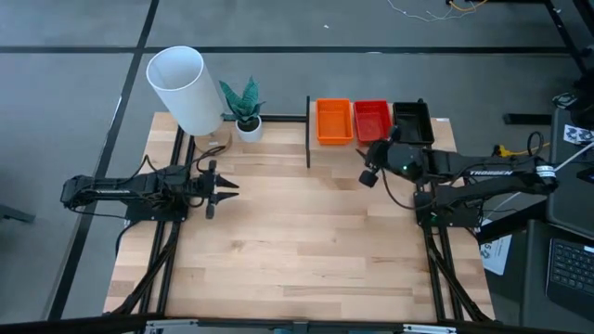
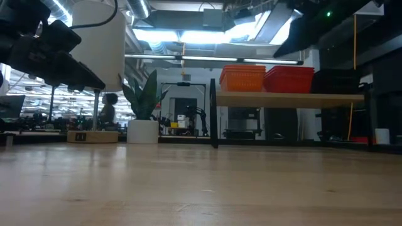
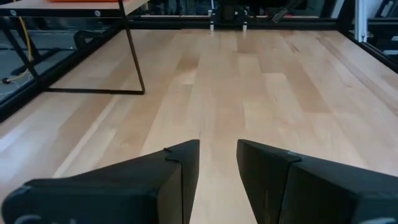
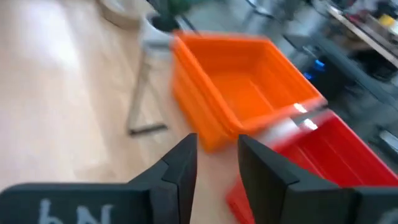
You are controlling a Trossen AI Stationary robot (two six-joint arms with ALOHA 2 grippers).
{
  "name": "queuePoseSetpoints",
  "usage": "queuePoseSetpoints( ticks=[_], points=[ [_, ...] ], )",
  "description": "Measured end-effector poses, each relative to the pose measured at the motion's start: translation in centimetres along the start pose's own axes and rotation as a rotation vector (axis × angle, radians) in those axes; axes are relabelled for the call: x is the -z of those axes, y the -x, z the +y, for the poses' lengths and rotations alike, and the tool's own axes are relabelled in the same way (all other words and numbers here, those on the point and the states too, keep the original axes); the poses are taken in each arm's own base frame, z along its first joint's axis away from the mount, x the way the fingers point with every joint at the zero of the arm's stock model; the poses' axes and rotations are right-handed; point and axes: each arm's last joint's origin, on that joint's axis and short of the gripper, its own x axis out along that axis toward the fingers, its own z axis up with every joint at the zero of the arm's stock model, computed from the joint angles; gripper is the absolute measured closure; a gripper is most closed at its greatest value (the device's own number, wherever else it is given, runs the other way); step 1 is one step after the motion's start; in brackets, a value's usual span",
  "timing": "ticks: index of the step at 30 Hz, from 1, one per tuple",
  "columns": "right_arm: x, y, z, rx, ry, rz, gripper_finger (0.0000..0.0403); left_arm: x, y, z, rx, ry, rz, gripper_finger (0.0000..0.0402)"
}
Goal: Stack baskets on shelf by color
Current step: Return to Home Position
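While orange, red and black plastic mesh baskets (image 1: 371,119) fill the far light-wood shelf (image 2: 289,99), the left end effector (image 3: 217,149) and right end effector (image 4: 217,146) hover empty, fingers slightly parted.

Left arm's stretched out low and level, left hand (image 3: 219,146) empty, fingers just slightly apart. Right arm reaches inward, right hand (image 4: 217,140) same deal: narrow gap, nothing gripped.

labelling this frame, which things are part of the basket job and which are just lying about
Job: orange baskets, red baskets, black baskets, shelf, left gripper, right gripper.
Lying about: white cylinder, potted plant.
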Motion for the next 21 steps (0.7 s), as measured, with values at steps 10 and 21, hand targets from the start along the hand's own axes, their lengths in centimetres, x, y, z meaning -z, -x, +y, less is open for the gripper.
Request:
queuePoseSetpoints(
  ticks=[10, 21],
  points=[
    [-1.9, 4.7, 2.3, -0.364, -0.116, -0.105, 0.0286, 0.0, 0.0, 0.0, -0.009, -0.032, 0.0, 0.0301],
    [3.5, 3.0, 6.9, -0.497, -0.033, -0.13, 0.0286, 0.0, 0.0, 0.0, -0.009, -0.033, 0.0, 0.0301]
  ],
)
